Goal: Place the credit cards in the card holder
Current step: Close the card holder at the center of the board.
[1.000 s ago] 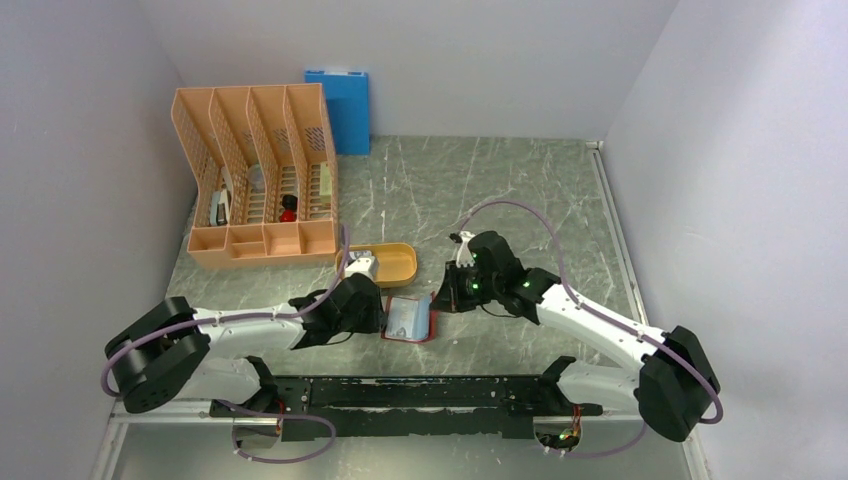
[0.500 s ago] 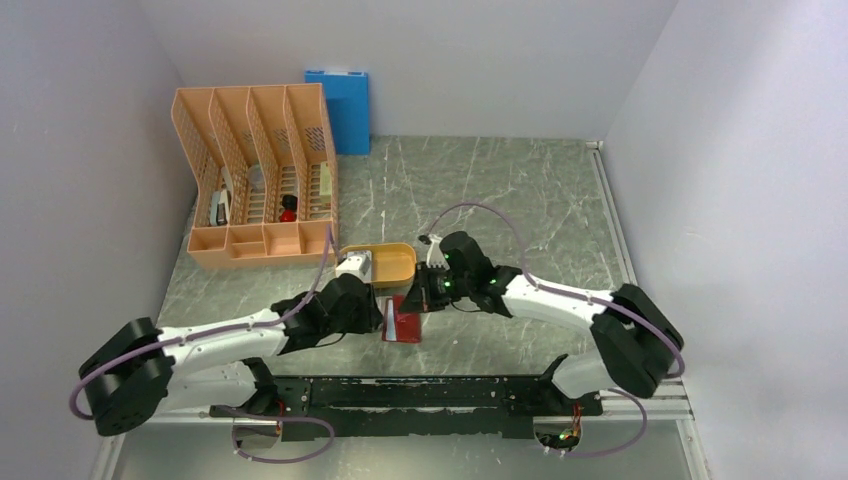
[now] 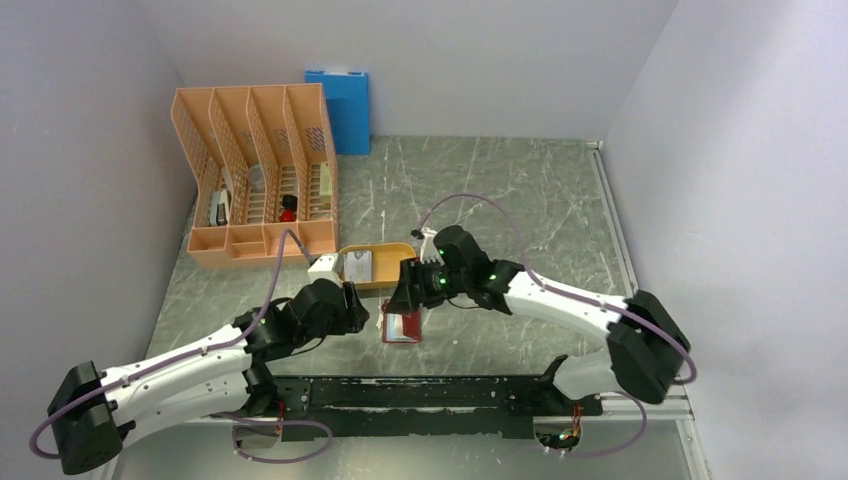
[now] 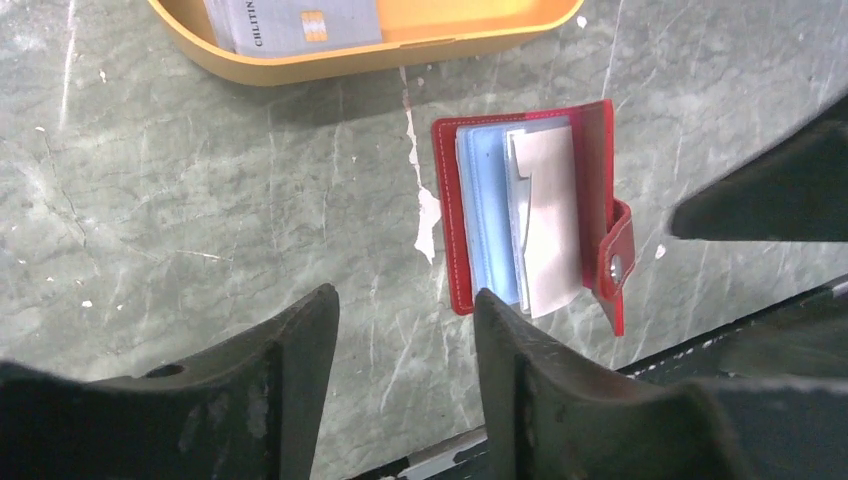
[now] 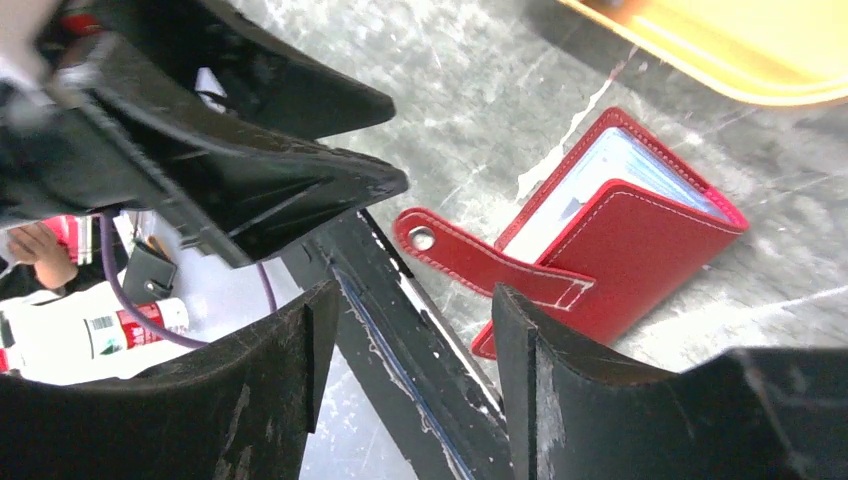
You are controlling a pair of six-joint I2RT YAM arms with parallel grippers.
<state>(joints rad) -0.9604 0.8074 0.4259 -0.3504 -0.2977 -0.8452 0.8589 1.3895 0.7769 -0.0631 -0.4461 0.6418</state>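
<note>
Now that my left claw [image 4: 400, 385] has drawn back toward the lower left of the top view, jaws partly apart and empty, the card holder [image 4: 488, 215] lies low-centre on the table, half folded over a pale credit card [image 4: 548, 225]. My right claw [image 5: 405, 380] has just sprung wide, empty. So I judge neither loaded. The card [image 4: 295, 20] in the orange tray [image 4: 350, 62] reads "CHILTIN".

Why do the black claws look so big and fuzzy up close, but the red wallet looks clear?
Left wrist view: the left gripper sits close to the lens, dark and soft-edged; the card holder is sharp. Right wrist view: same for the right gripper, and the orange tray is blurry. Top view: even light, faint shadows.
</note>
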